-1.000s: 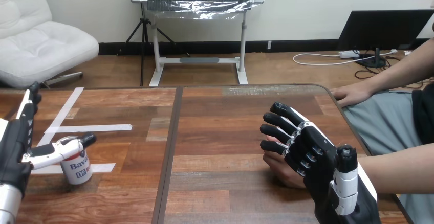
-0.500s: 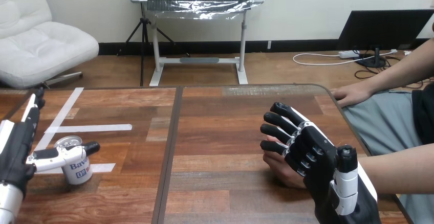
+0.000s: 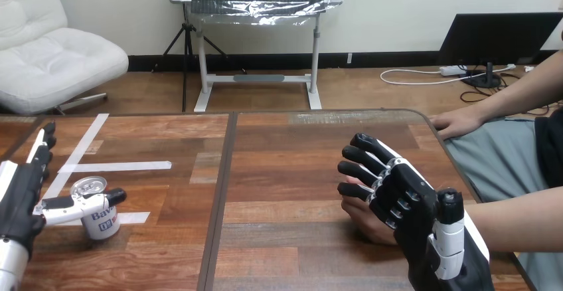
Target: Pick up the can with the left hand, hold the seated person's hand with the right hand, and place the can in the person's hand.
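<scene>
Our left hand (image 3: 21, 198) lays its thumb across the can (image 3: 103, 224) while our right hand (image 3: 406, 201) is open over the person's hand (image 3: 363, 218).

I see the can (image 3: 104, 220) standing upright on the left half of the wooden table (image 3: 285, 171), just beside strips of white tape (image 3: 116, 167): a short white can with blue print and a silver top facing up. The left hand's (image 3: 23, 194) thumb lies across its upper front. The person's hand (image 3: 362, 219) rests low on the table's right half, largely covered by the right hand (image 3: 405, 201) over it
</scene>
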You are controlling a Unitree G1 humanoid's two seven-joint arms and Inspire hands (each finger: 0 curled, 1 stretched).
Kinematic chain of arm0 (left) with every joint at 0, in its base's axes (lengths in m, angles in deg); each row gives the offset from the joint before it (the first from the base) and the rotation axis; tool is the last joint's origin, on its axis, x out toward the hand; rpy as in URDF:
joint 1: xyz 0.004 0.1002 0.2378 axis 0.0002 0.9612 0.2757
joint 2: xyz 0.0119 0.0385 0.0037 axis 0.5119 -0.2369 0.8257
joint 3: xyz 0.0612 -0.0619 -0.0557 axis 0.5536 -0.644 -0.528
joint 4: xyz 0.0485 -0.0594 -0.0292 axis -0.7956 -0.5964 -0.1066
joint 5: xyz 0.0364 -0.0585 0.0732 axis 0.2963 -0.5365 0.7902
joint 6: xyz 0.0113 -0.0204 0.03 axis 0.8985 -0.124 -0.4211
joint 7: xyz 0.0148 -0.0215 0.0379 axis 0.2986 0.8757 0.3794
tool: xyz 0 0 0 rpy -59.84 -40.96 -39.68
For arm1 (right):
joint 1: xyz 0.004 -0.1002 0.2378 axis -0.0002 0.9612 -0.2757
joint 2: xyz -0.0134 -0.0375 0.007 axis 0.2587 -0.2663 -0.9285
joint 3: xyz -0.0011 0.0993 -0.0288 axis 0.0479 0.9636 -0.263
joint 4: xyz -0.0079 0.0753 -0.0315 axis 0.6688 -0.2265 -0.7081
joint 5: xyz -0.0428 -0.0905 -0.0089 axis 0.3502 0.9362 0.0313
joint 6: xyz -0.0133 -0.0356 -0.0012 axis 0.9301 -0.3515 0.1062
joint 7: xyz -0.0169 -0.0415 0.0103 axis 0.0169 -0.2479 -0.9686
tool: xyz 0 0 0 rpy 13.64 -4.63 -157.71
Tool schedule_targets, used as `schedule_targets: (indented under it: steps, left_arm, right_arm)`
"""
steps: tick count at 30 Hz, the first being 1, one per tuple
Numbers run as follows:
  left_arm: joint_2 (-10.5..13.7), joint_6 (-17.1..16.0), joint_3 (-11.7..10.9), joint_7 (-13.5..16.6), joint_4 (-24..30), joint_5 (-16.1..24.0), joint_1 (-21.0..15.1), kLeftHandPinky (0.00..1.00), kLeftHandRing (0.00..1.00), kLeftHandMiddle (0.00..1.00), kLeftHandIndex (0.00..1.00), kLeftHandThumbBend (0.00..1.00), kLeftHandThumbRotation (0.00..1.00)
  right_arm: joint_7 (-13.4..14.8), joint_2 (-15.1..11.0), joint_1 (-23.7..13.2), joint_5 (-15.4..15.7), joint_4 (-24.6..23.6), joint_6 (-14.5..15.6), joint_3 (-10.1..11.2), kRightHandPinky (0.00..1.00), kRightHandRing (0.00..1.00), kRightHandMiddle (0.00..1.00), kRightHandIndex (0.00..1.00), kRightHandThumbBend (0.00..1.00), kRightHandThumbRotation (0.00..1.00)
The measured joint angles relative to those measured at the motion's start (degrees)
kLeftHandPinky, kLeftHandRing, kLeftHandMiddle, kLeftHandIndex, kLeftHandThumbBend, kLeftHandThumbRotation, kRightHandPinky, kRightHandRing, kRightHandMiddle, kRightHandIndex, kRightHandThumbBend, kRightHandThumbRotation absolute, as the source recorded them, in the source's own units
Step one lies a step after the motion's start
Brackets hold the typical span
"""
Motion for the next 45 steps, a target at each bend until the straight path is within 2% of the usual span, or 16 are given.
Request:
schedule_targets:
  steps: [6,18,34,45]
  left_arm:
    - [0.04,2.14,0.36,0.04,-0.04,0.35,-0.42,0.96,0.99,1.0,1.0,0.85,0.03]
    - [0.08,2.44,2.07,0.93,-2.34,1.86,-1.7,0.92,0.97,1.0,1.0,0.92,0.05]
    - [0.1,2.26,2.61,1.02,-6.1,1.98,-3.41,0.9,0.95,0.99,1.0,0.9,0.03]
    - [0.19,2.26,3.44,1.06,-7.47,2.04,-3.99,0.85,0.92,0.96,1.0,0.86,0.01]
  right_arm:
    - [0.0,0.0,0.0,0.0,0.0,-0.01,0.01,0.8,0.86,0.87,0.88,0.96,1.0]
    - [0.01,0.01,0.0,0.0,0.0,-0.03,0.02,0.8,0.86,0.87,0.88,0.96,1.0]
    - [-0.01,0.0,0.0,0.0,0.0,-0.04,0.02,0.79,0.86,0.87,0.88,0.96,1.0]
    - [-0.01,0.0,0.0,0.0,0.0,-0.05,0.03,0.79,0.86,0.87,0.88,0.96,1.0]
